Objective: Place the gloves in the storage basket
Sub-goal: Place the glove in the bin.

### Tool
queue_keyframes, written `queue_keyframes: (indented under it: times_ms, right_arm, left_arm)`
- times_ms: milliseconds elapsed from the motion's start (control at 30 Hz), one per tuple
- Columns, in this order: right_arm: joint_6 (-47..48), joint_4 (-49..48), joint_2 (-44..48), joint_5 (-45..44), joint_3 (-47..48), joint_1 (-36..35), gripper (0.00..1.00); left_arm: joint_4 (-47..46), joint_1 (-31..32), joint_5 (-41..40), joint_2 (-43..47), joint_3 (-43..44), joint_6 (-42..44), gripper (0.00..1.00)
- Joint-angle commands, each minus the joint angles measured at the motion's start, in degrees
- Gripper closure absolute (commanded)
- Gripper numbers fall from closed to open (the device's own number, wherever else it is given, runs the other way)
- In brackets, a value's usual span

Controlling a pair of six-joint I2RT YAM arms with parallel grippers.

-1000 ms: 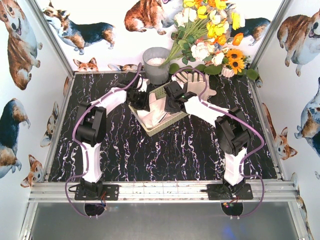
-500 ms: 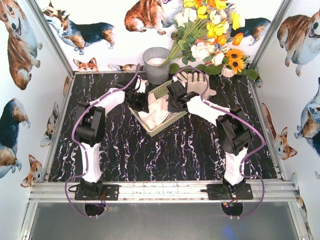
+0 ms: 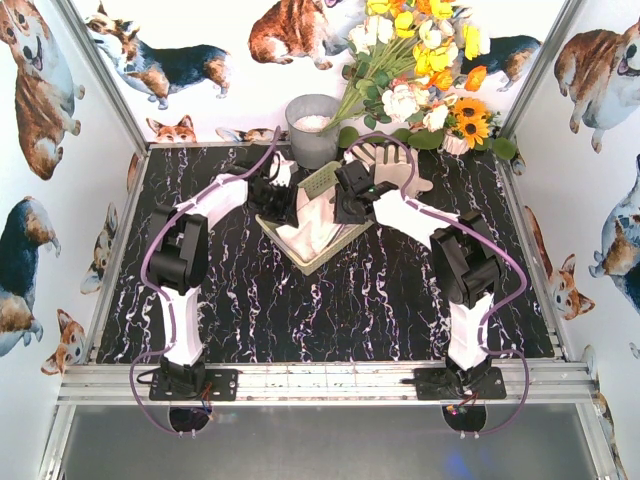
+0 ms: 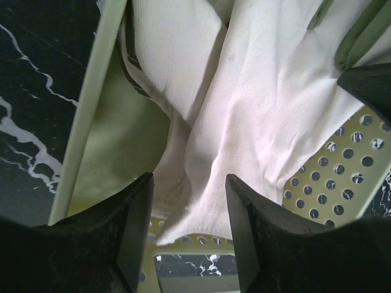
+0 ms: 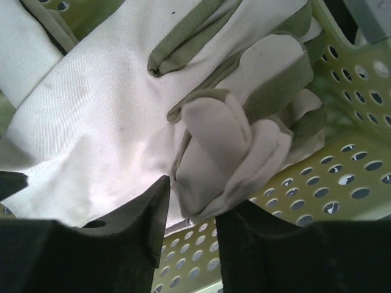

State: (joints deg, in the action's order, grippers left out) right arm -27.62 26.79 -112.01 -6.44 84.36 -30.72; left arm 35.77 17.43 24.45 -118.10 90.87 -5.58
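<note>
The pale yellow-green storage basket stands at the table's back centre, with cream gloves lying in it. My left gripper is over its left end and my right gripper over its right end. In the left wrist view the left gripper is open, and a glove's cuff lies loose between the fingers on the perforated basket. The right gripper is open too, just below the grey-edged folded fingers of a glove that rests on the basket. Another glove lies on the table behind the basket.
A grey metal bucket stands right behind the basket. A bunch of artificial flowers fills the back right corner. Walls with a dog print close in the black marbled table on three sides.
Both grippers have opened and let go of the glove, which now lies in the basket. Both arms have hardly moved.
</note>
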Motion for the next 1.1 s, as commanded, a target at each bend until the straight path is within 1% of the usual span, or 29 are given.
queue_keyframes:
  times_ms: [0,67,133,300,367,500,700,867,1000,1067]
  right_arm:
    - [-0.02,0.26,5.29,0.27,2.59,0.72,0.58]
    - [-0.44,0.61,7.74,0.14,1.72,0.75,0.52]
    - [-1.15,0.58,9.87,-0.72,0.48,0.75,0.49]
    - [-3.16,-1.98,14.46,-3.87,-3.22,0.83,0.47]
    - [-4.57,-1.8,14.64,-3.2,-3.24,1.11,0.5]
    - [-5.62,0.09,11.95,-0.36,-0.91,1.45,0.62]
    - [-8.08,2.52,6.91,0.84,2.18,2.45,0.72]
    - [-6.05,3.39,1.1,2.6,6.44,3.09,0.76]
    - [-3.82,7.01,-4.43,2.87,12.17,3.7,0.77]
    - [-3.2,7.84,-6.23,2.77,13.55,3.97,0.77]
  left_arm:
    - [1.96,-1.08,-1.09,4.69,3.99,0.35,0.52]
    - [1.49,-1.08,-1.11,5.95,3.94,-0.46,0.51]
    - [0.63,-1.09,-0.39,7.08,3.39,-1.69,0.5]
    - [0.01,-0.91,1.35,8.77,1.88,-3.43,0.51]
    - [-0.29,-0.84,2.49,8.87,1.05,-3.99,0.53]
    - [-1.45,-0.26,4.86,8.88,-0.79,-5.01,0.58]
    - [-1.74,0.06,7.13,7.23,-2.91,-5.8,0.65]
    - [0.3,0.31,6.21,5.48,-3.9,-3.94,0.67]
    - [1.46,0.39,5.81,3.32,-4.62,-2.14,0.68]
    - [3.52,0.96,4.22,2.07,-4.0,-0.08,0.68]
